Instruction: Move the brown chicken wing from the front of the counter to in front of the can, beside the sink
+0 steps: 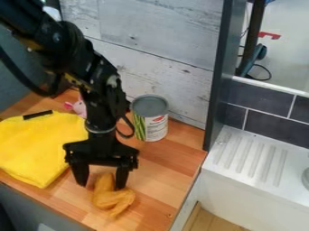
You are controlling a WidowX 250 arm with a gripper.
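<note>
Orange-tan twisted piece (111, 198), smooth and lumpy with a folded shape, lies on the wood-block counter (172, 160) near its near edge in the camera view. The black gripper (101, 180) hangs over its far end with its fingers well apart; whether one touches it is unclear. Left lies a soft yellow cloth (45, 144) with a black strip (37, 115) on its far edge. Farther back stand a pink object (78, 106), partly hidden by the arm, and an upright can (150, 118), grey-topped, its pale label bearing green stripes and a red mark, its print too small to read. Right is a ribbed white drainboard (250, 158).
</note>
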